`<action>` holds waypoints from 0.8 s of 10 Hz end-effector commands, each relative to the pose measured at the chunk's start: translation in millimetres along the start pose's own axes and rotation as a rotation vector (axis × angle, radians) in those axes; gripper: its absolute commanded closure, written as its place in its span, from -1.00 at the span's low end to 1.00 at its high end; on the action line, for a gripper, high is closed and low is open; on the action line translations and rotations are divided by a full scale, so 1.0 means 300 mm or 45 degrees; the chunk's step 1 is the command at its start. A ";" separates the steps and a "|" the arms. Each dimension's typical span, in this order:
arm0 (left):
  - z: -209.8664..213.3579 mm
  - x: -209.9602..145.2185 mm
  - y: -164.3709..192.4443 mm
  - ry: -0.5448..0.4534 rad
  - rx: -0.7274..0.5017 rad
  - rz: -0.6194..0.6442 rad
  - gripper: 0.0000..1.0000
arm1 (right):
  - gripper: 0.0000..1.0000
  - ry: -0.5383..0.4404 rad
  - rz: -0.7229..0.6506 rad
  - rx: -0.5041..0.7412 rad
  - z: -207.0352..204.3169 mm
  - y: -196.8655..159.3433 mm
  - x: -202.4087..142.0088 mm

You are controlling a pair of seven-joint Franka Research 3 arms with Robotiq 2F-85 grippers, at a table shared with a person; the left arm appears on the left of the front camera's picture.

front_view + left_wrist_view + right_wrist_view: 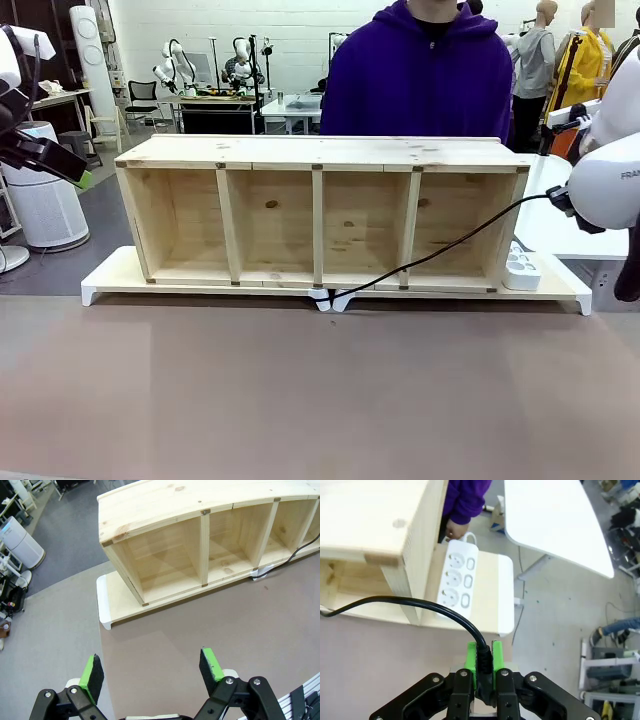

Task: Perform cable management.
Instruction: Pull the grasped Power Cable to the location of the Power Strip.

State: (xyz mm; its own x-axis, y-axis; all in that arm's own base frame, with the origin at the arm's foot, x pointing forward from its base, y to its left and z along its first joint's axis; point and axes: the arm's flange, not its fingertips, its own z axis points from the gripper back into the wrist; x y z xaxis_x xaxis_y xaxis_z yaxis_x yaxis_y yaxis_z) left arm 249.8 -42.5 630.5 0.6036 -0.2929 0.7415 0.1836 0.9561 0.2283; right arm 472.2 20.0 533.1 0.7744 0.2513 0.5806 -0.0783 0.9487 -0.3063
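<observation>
A: State of the right end effector (483, 652)?
B: Closed tight on the thick end of the cable (395, 599), pinched between the green pads, held off the right end of the wooden shelf (320, 153).
A: Rest of the cable?
B: Arcs down past the 4th compartment from the left to the white base (110, 275) near the middle. Perhaps caught in a clip there, too small to tell.
A: And the left end effector (151, 669)?
B: Spread wide, holding nothing, raised above the counter (225, 630) off the shelf's left end.
A: Power strip (456, 580)?
B: Lying on the base beside the shelf's right wall, 3 sockets showing.
</observation>
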 end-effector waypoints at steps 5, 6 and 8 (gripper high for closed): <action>-0.004 0.006 0.001 -0.014 0.006 -0.006 -1.00 | 0.69 -0.086 -0.058 0.138 -0.126 -0.046 0.108; -0.004 0.006 0.001 -0.014 0.006 -0.006 -1.00 | 0.69 -0.089 -0.063 0.131 -0.135 -0.051 0.103; -0.004 0.006 0.001 -0.014 0.006 -0.006 -1.00 | 0.69 -0.095 -0.081 0.118 -0.143 -0.067 0.104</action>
State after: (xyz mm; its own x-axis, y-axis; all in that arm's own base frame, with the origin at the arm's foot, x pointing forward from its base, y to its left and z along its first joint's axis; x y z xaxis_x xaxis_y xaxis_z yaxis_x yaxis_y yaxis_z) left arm 249.8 -42.5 630.5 0.6035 -0.2931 0.7415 0.1838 0.9561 0.2283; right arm 517.3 5.7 521.5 0.7551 0.2070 0.6220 -0.0954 0.9734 -0.2082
